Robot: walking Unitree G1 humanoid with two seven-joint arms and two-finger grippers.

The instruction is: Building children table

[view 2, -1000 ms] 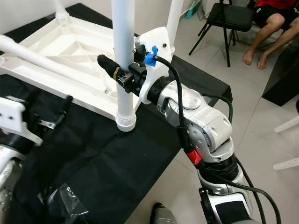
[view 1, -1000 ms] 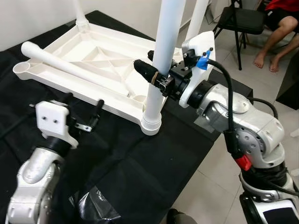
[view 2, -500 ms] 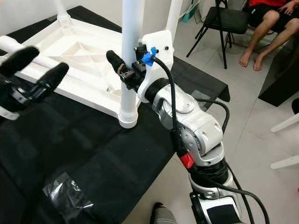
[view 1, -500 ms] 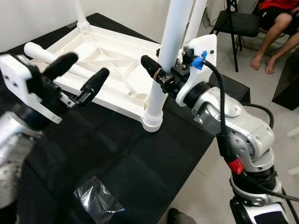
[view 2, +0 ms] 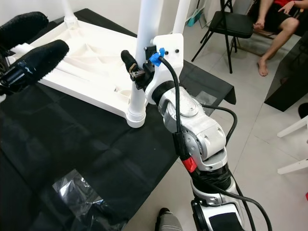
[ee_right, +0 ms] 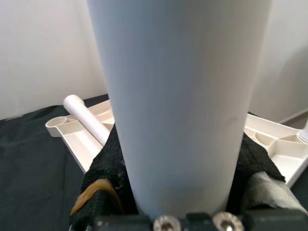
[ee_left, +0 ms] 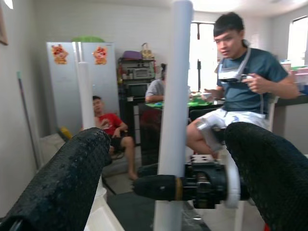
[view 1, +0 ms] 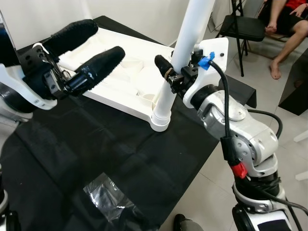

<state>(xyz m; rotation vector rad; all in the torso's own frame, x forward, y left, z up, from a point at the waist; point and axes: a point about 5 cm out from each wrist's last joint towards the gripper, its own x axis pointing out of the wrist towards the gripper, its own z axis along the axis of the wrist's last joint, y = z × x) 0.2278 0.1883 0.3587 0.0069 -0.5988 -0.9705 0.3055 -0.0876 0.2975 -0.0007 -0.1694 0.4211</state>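
Left eye view: we're over a black cloth (view 1: 120, 159) covering the work surface, pale tiled floor (view 1: 269, 103) on our right. The white tabletop (view 1: 130, 72) lies upside down on the cloth. Our right gripper (view 1: 174, 74) is clamped on a white table leg (view 1: 185, 45) that stands tilted in the tabletop's near corner socket. Our left gripper (view 1: 89, 50) is raised over the cloth, fingers spread, nothing between them, apart from the leg. A crumpled clear plastic bag (view 1: 108, 197) lies on the cloth near us. A black folding chair (view 1: 240, 29) stands on the floor beyond, with a seated person's bare legs (view 1: 281, 29) next to it.

Right eye view: same layout; a second upright leg (view 2: 182, 17) rises just behind the gripped one, another leg (view 2: 67, 12) at the tabletop's far corner.

Left wrist view: between our spread left fingers (ee_left: 72, 178) we see the gripped leg and right gripper ahead. Room behind: refrigerator (ee_left: 79, 82), three people seated or perched.

Right wrist view: the leg sits tight between our right fingers (ee_right: 103, 183). A loose leg (ee_right: 89, 120) lies across the tabletop; white wall (ee_right: 48, 48) behind.
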